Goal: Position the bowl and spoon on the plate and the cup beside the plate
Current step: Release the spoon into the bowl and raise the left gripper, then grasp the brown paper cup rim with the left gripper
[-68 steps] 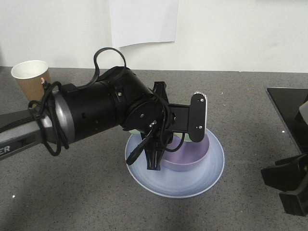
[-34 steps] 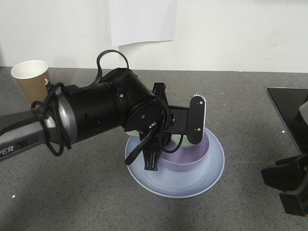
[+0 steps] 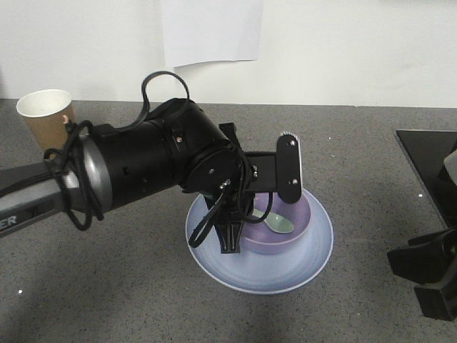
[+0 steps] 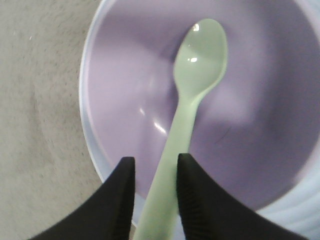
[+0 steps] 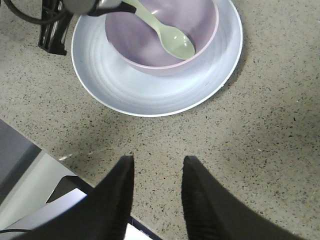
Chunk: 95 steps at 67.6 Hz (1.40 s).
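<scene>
Left wrist view, spoon (image 4: 192,95) handle between spread left end effector (image 4: 155,192) fingers, scoop in bowl (image 4: 125,100).

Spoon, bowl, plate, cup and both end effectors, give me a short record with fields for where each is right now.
spoon: scoop resting inside the bowl, handle between the left end effector's fingers
bowl: lavender, sitting on the plate
plate: pale blue, on the grey counter
cup: upright at the far left, apart from the plate
left end effector: over the bowl, fingers either side of the spoon handle
right end effector: open, empty, above bare counter
</scene>
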{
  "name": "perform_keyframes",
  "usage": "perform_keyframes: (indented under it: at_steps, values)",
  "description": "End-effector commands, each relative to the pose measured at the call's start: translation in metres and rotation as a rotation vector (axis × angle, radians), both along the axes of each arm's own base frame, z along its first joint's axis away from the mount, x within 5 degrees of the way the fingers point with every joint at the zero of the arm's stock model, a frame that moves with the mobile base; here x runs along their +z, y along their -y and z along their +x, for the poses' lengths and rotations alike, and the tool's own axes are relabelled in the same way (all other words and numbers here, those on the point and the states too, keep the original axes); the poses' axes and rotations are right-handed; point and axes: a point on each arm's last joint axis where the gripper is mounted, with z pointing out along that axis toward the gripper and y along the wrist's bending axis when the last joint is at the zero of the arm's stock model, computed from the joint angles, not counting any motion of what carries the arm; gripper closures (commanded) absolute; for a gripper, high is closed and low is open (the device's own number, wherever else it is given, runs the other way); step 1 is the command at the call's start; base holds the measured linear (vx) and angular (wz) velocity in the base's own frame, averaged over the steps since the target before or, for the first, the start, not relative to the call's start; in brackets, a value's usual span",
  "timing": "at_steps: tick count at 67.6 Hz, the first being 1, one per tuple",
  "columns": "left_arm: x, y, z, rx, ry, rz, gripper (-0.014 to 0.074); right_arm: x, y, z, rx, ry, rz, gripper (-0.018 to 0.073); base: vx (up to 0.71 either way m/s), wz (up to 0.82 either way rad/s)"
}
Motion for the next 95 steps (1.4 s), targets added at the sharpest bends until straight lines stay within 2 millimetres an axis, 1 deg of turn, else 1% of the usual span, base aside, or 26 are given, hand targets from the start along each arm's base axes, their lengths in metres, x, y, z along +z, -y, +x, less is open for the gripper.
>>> perform_keyframes:
  at_steps: [1, 6, 11, 18, 25, 27, 30, 35, 41, 49, 60, 64, 72, 75, 86, 95]
  values:
    - [0.052, -0.016, -0.006, 0.104, 0.073, -0.154, 0.0383, 0.01, -0.001, 0.001, -0.007, 0.063, 0.035, 0.0327, 0.0, 0.0]
    - [0.068, -0.031, -0.006, 0.182, 0.075, -0.203, 0.0383, 0.01, -0.001, 0.001, -0.007, 0.063, 0.035, 0.0327, 0.0, 0.0]
    - [0.083, -0.052, -0.005, 0.268, 0.084, -0.246, 0.0383, 0.01, -0.001, 0.001, -0.007, 0.063, 0.035, 0.0327, 0.0, 0.0]
    - [0.107, -0.089, 0.002, 0.403, 0.121, -0.324, 0.0383, 0.01, -0.001, 0.001, -0.007, 0.063, 0.035, 0.0327, 0.0, 0.0]
    - [0.125, -0.136, 0.014, 0.581, 0.164, -0.4, 0.0383, 0.01, -0.001, 0.001, -0.007, 0.063, 0.035, 0.0327, 0.0, 0.0]
    - [0.128, -0.148, 0.017, 0.638, 0.173, -0.426, 0.0383, 0.01, -0.001, 0.001, -0.007, 0.063, 0.035, 0.0327, 0.0, 0.0]
    - [0.133, -0.173, 0.025, 0.748, 0.195, -0.475, 0.0383, 0.01, -0.001, 0.001, -0.007, 0.063, 0.035, 0.0327, 0.0, 0.0]
    - [0.136, -0.203, 0.036, 0.877, 0.23, -0.54, 0.0374, 0.01, -0.001, 0.001, -0.007, 0.063, 0.035, 0.0327, 0.0, 0.0]
    - [0.136, -0.231, 0.047, 0.96, 0.275, -0.572, 0.0335, 0.01, -0.001, 0.001, -0.007, 0.063, 0.035, 0.0327, 0.0, 0.0]
    - [0.132, -0.26, 0.062, 1.035, 0.304, -0.633, 0.0284, 0.01, -0.001, 0.001, -0.007, 0.063, 0.035, 0.0327, 0.0, 0.0]
    - [0.126, -0.291, 0.09, 1.141, 0.245, -0.711, 0.0276, 0.01, -0.001, 0.001, -0.006, 0.059, 0.033, 0.0327, 0.0, 0.0]
    - [0.123, -0.298, 0.101, 1.156, 0.232, -0.711, 0.0276, 0.01, -0.001, 0.001, -0.006, 0.059, 0.033, 0.0327, 0.0, 0.0]
    - [0.111, -0.313, 0.12, 1.21, 0.202, -0.677, 0.0276, 0.01, -0.001, 0.001, -0.006, 0.059, 0.033, 0.0327, 0.0, 0.0]
    - [0.103, -0.318, 0.128, 1.226, 0.182, -0.66, 0.0276, 0.01, -0.001, 0.001, -0.006, 0.059, 0.033, 0.0327, 0.0, 0.0]
    - [0.085, -0.326, 0.149, 1.237, 0.148, -0.65, 0.0276, 0.01, -0.001, 0.001, -0.006, 0.059, 0.033, 0.0327, 0.0, 0.0]
    - [0.069, -0.326, 0.162, 1.243, 0.116, -0.655, 0.028, 0.01, -0.001, 0.001, -0.006, 0.059, 0.033, 0.0327, 0.0, 0.0]
